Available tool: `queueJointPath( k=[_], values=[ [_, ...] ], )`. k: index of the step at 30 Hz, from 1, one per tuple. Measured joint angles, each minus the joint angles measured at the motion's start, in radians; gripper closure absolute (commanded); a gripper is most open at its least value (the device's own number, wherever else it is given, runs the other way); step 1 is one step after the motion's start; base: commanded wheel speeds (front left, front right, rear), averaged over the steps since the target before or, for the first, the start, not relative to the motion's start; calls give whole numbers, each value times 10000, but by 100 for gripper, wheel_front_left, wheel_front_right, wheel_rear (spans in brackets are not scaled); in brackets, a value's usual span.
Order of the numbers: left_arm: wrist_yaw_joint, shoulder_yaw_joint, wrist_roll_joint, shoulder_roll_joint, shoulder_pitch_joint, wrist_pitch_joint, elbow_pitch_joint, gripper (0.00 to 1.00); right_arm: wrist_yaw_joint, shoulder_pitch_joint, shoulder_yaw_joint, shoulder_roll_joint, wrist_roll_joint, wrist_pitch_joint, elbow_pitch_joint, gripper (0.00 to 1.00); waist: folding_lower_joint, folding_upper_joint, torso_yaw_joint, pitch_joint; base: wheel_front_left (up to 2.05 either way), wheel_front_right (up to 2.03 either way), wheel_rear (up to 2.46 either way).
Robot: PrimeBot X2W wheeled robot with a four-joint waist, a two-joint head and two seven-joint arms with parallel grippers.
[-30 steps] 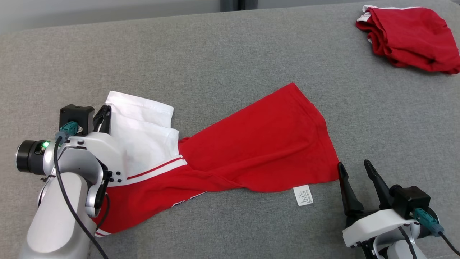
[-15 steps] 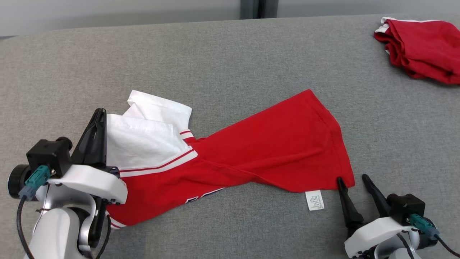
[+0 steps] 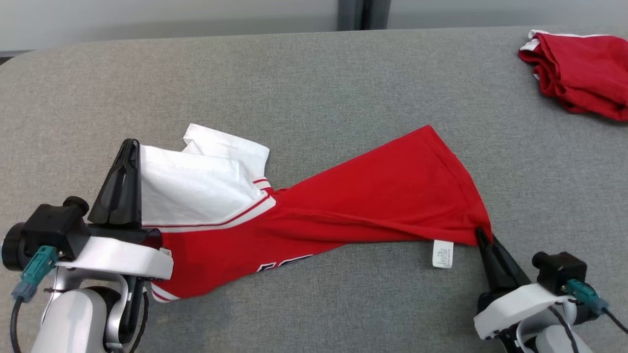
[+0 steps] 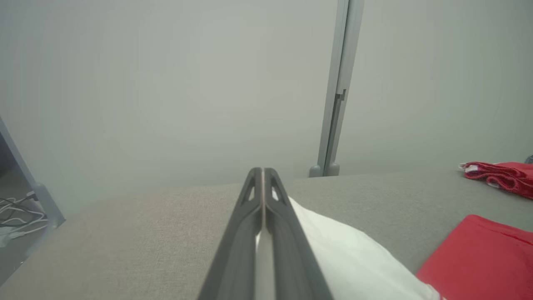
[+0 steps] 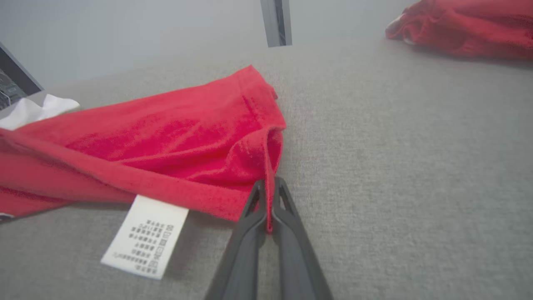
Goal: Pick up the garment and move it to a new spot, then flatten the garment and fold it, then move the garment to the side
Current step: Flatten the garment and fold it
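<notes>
A red garment [image 3: 373, 196] with a white upper part [image 3: 196, 186] lies stretched across the grey surface, also seen as the garment [image 5: 166, 141] in the right wrist view. My left gripper [image 3: 128, 147] is shut on the white edge at the left; thin white cloth [image 4: 263, 266] runs between its fingers. My right gripper [image 3: 482, 235] is shut on the red hem corner [image 5: 268, 183] at the right. A white care label [image 3: 442, 253] hangs from the hem just left of that gripper.
A second red garment [image 3: 579, 78] lies bunched at the far right of the grey padded surface [image 3: 314, 83]. Behind it stand a pale wall and a grey post [image 4: 335, 104]. Cables [image 4: 16, 216] lie beyond the surface's left edge.
My right gripper reached the hem corner and shut on it. My left gripper lifted the white edge, its fingers now pointing about level. The camera has shifted, so the whole scene sits further right.
</notes>
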Motion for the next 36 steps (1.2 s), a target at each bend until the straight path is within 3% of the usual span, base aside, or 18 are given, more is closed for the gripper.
queueJointPath(
  k=[6,18,23,27,28,29,30,31,32,36],
  values=[
    [-249,17,236,351,-298,-874,-568,100,0,-43,-286,-144,1104,0,-1383,100,0,0,-169,-126,0,0,0],
    [-857,8,587,1133,-1732,-1593,-1645,100,0,-996,-274,-1638,3068,472,-3359,100,0,0,-382,-681,0,0,0],
    [-1116,-364,395,1296,-1861,-1306,-1436,100,-2,-818,-10,-2096,3262,1774,-2989,100,0,0,-383,-750,0,0,0],
    [-1204,-621,201,1241,-1793,-1325,-932,100,-2,-599,360,-1737,3519,2284,-2297,99,0,0,-382,-593,0,0,0],
    [-1208,-665,161,1227,-1783,-1348,-773,100,-2,-628,485,-1632,3540,2290,-2075,85,0,0,-384,-538,0,0,0],
    [-1220,-717,171,1229,-1772,-1438,-594,100,-2,-667,577,-1523,3618,2282,-1858,60,0,0,-387,-484,0,0,0],
    [-1243,-767,217,1229,-1774,-1505,-426,100,-2,-725,650,-1398,3689,2184,-1670,45,0,0,-392,-434,0,0,0],
    [-1246,-809,278,1229,-1785,-1557,-242,100,-2,-812,700,-1296,3708,2038,-1450,5,0,0,-398,-390,0,0,0],
    [-1246,-844,343,1212,-1821,-1634,-88,100,-2,-922,738,-1281,3670,1871,-1239,0,0,0,-400,-350,0,0,0],
    [-1164,-853,591,1122,-2038,-1847,418,100,-2,-1167,696,-1312,3375,880,-667,0,0,0,-410,-240,0,0,0]
  ],
)
